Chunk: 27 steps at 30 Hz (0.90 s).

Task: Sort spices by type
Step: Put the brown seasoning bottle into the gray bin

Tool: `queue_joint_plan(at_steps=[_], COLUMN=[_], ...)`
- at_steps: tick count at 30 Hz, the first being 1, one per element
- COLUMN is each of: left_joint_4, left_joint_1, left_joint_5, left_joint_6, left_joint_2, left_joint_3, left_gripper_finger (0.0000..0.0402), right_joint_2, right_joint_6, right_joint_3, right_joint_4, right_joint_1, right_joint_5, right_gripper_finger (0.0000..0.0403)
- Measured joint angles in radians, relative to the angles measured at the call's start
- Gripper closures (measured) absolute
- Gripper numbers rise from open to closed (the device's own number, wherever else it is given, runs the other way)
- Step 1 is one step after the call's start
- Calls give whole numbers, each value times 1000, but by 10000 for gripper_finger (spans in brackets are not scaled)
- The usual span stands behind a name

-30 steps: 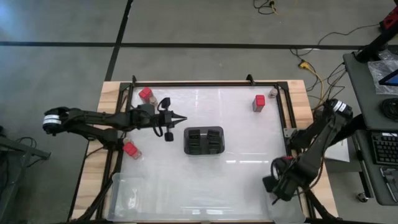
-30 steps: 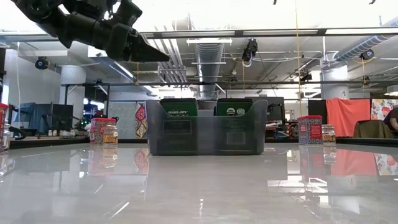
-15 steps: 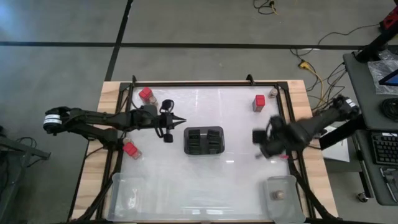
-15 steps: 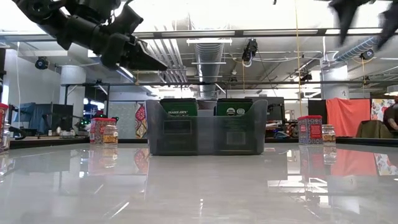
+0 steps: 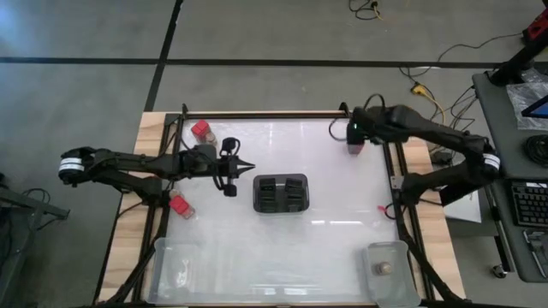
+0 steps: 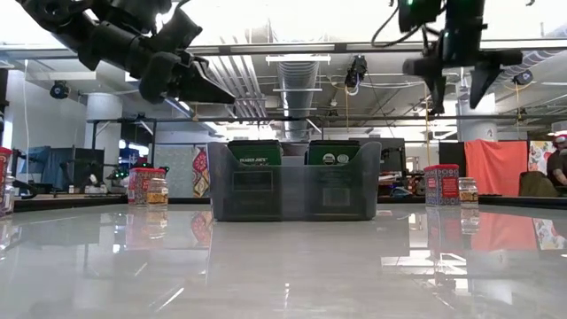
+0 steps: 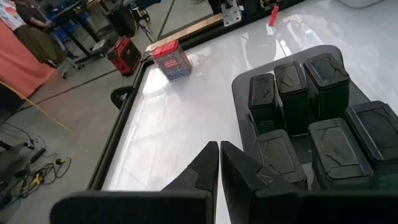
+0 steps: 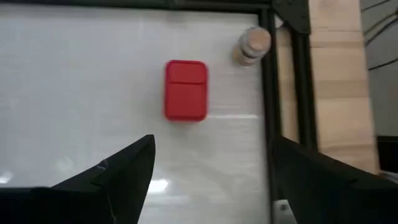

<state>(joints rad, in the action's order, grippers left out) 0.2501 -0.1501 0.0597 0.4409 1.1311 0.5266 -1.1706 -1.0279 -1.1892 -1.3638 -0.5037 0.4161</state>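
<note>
The right gripper (image 6: 454, 75) hangs above the table's far right corner with its fingers spread wide and nothing between them. Directly beneath it stands a red box (image 8: 185, 90), with a small jar (image 8: 251, 45) just beside it against the frame. Other red boxes sit at the far left corner (image 5: 201, 130) and the left edge (image 5: 179, 204). A jar (image 5: 381, 270) already lies in the right-hand bin (image 5: 394, 257).

The left gripper (image 7: 219, 163) waits in the air left of the holder (image 5: 281, 193), fingers pressed together and empty.

The red box looks rigid and light, probably a tin (smooth sides, so likely a bit slippery). Its flat opposite faces seem the sensible place to pinch, low enough to keep it from tipping. The jar is round and tiny; it would likely roll if nudged, so a centred grip across its body seems safest.
</note>
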Motion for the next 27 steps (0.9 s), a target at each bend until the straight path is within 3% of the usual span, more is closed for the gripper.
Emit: queue_joint_plan(at_steps=[5, 15, 20, 27], left_joint_4=[-20, -5, 19, 41], left_joint_1=[-2, -6, -34, -74], left_joint_5=[0, -93, -92, -87], left_joint_6=[7, 65, 70, 68], left_joint_2=[1, 1, 1, 1], left_joint_3=[0, 0, 0, 0], left_gripper_finger=[400, 400, 400, 400], right_joint_2=[-69, -291, -396, -503], right_joint_6=[225, 636, 737, 809], right_joint_3=[0, -65, -133, -252], right_joint_4=[1, -44, -27, -39], right_joint_1=[-172, -314, -403, -455], right_joint_5=[-111, -119, -69, -125], right_gripper_finger=[109, 112, 109, 117])
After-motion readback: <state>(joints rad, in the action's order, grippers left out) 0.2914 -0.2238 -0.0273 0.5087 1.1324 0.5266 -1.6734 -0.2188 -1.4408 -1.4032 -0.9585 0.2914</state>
